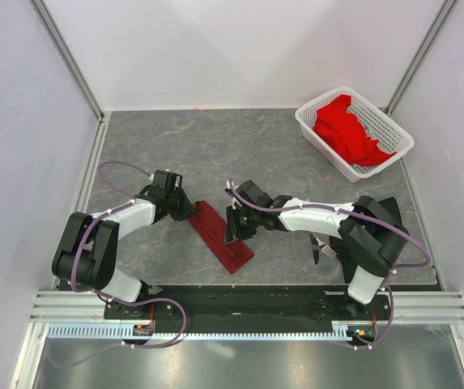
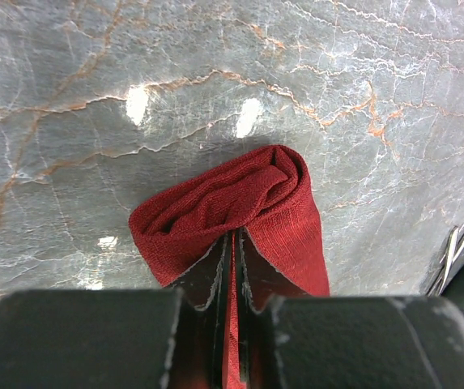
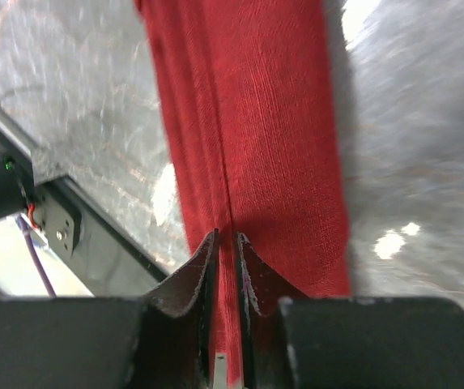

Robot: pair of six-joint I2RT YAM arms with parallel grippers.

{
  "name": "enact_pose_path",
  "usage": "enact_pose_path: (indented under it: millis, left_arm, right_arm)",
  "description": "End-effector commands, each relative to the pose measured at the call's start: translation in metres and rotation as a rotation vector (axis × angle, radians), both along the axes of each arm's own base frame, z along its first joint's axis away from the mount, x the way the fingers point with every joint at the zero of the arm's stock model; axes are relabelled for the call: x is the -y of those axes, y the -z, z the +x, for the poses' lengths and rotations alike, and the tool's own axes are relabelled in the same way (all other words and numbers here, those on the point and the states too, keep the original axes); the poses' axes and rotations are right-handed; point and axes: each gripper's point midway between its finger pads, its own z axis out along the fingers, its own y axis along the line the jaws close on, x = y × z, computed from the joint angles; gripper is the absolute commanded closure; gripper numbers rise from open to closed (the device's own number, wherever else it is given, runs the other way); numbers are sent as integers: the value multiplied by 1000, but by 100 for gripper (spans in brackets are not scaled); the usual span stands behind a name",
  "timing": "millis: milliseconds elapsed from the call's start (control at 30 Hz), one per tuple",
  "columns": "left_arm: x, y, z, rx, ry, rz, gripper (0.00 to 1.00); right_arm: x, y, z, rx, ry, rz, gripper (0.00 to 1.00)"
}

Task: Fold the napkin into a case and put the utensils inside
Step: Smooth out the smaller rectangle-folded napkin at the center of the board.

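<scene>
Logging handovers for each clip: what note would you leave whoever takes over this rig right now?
Left gripper: jaws shut on the far end of the napkin.
Right gripper: jaws shut but empty, moving over its middle.
Napkin: folded into a narrow strip, lying between the arms.
Utensils: beside the right arm, not inside.
To do: finish folding, slide utensils in.

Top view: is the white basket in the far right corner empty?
No, the white basket holds a crumpled heap of bright red cloth.
</scene>
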Motion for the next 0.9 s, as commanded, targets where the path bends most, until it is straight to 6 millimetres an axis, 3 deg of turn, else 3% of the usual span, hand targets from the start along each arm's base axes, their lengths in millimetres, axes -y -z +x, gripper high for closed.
enact_pose_path:
  millis: [0, 133, 233, 367, 500, 567, 867]
  left_arm:
    - [-10, 8, -2, 11, 11, 71, 91]
    - [-7, -17, 2, 72, 21, 51, 90]
    - [-8, -35, 3, 103, 25, 50, 82]
    - [0, -66, -1, 164, 66, 0, 71]
    - [6, -71, -21, 160, 111, -33, 72]
    - [6, -64, -36, 141, 121, -46, 79]
    - [44, -52, -88, 66, 208, -117, 87]
  right_arm:
    - [-16, -5, -19, -12, -19, 55, 81]
    - [-22, 2, -32, -13, -58, 35, 82]
    - [-16, -1, -26, 44, -69, -10, 80]
    - [-20, -25, -15, 109, -98, -16, 75]
    - [-17, -46, -3, 191, -125, -57, 65]
    - [-15, -52, 0, 204, -146, -87, 60]
    - [-3, -33, 6, 219, -218, -222, 54]
